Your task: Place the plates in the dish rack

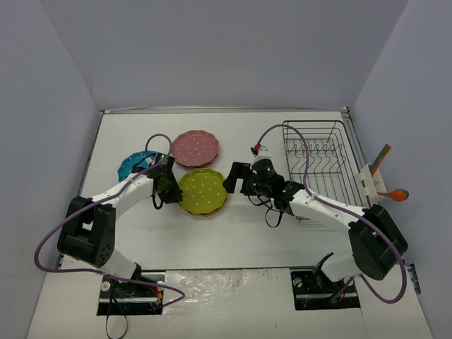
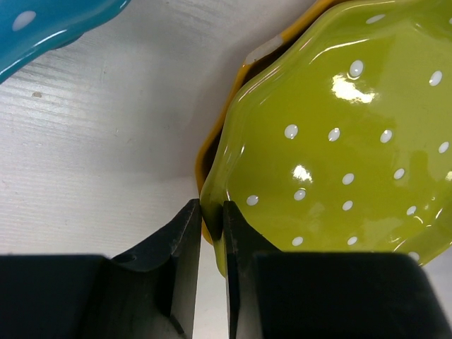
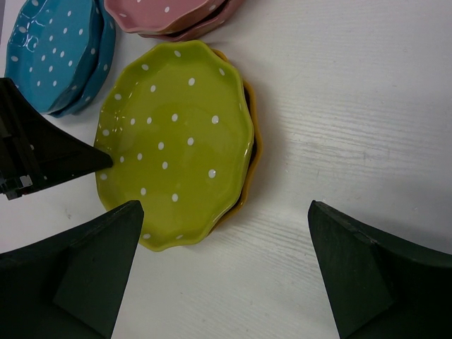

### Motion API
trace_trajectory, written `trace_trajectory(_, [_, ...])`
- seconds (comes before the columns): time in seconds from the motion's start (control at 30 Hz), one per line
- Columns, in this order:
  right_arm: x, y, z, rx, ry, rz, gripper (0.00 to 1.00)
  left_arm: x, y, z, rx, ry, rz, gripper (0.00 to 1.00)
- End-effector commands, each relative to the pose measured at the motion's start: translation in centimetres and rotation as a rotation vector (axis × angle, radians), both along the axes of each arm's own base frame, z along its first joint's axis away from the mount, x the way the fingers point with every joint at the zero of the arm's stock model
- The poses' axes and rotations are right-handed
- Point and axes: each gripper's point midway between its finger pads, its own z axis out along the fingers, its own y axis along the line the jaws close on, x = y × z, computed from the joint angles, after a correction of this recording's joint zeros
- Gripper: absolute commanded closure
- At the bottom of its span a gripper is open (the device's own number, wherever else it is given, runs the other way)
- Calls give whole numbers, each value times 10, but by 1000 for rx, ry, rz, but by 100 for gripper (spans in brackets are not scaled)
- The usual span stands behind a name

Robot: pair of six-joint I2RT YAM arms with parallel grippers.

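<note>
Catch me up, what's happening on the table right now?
The left claw is pinched on the left rim of the yellow-green plate, which lies on top of an orange-yellow plate mid-table. The right claw hovers open just right of that stack, holding nothing. The pink plates and blue plates sit on the table behind, and the dish rack on the right shows no plates in it yet.

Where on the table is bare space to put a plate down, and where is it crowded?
Bare: the near table in front of the yellow-green plate. Crowded: among the blue plate, pink plate, left fingers and right fingers.
</note>
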Motion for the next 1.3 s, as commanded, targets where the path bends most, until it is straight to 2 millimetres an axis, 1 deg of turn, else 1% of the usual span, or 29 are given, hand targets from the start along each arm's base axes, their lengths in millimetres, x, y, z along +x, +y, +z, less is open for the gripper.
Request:
trace_trajectory(0.0, [8, 16, 18, 87, -43, 3, 0, 9, -9, 25, -30, -47, -26, 100])
trace_trajectory(0.03, [7, 16, 17, 87, -42, 3, 0, 9, -9, 25, -31, -45, -25, 99])
trace_trajectory(0.07, [7, 16, 17, 85, -41, 4, 0, 9, -10, 25, -33, -46, -25, 96])
trace_trajectory(0.17, [6, 15, 16, 77, -42, 6, 0, 9, -9, 29, -32, -57, -23, 84])
trace_trajectory(0.2, [6, 15, 15, 75, -43, 8, 0, 8, -8, 30, -30, -59, -21, 81])
trace_trajectory(0.3, [6, 14, 15, 73, -44, 8, 0, 7, -7, 31, -27, -62, -14, 81])
trace_trajectory(0.43, [5, 13, 14, 65, -45, 14, 0, 7, -7, 35, -36, -73, -11, 82])
trace_trajectory(0.53, [4, 13, 14, 66, -47, 17, 0, 6, -7, 35, -36, -70, -12, 87])
trace_trajectory(0.63, [4, 12, 13, 64, -48, 15, 0, 5, -6, 32, -33, -66, -8, 89])
trace_trajectory(0.87, [3, 12, 10, 64, -43, 17, 0, 4, -9, 23, -42, -44, -5, 89])
trace_trajectory(1.0, [2, 16, 9, 82, -34, 23, 0, 5, -9, 23, -46, -47, -5, 90])
trace_trajectory(1.17, [2, 21, 5, 102, -18, 19, 0, 8, -13, 27, -63, -55, -5, 99])
trace_trajectory(1.27, [1, 27, 1, 124, -1, 23, 0, 8, -13, 31, -66, -63, -4, 100])
